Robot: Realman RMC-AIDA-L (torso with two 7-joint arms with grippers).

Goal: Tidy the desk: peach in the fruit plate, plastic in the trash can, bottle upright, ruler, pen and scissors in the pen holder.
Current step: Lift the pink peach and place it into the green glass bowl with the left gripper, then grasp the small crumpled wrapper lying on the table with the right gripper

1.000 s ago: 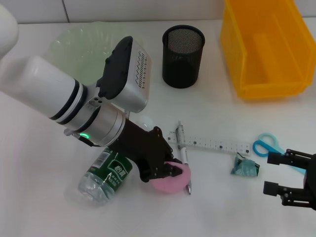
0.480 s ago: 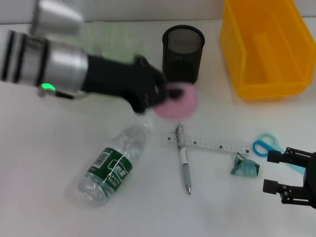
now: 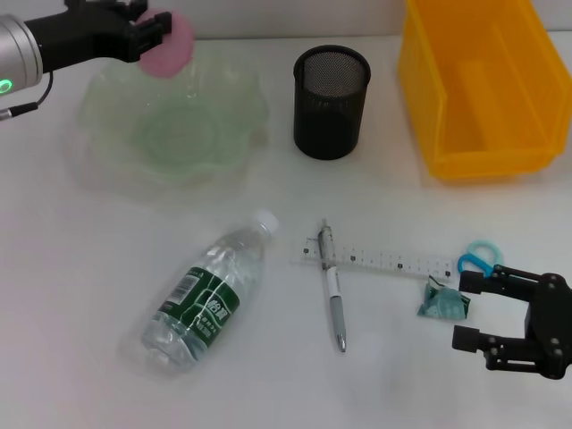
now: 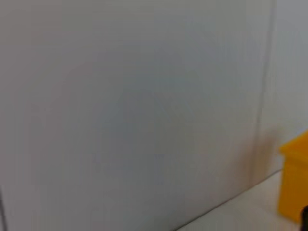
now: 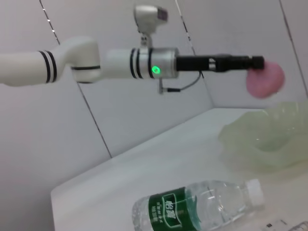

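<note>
Peach (image 3: 167,42) in left hand (image 3: 150,29)

the left arm reaches in from the upper left of the head view, stretched level, its black left gripper (image 3: 154,27) clamped on the pink peach (image 3: 169,40) and held aloft. the right gripper (image 3: 466,310) sits low at the lower right of the frame, fingers (image 3: 478,279) spread wide with nothing between them, pointing toward the frame's centre.
</note>
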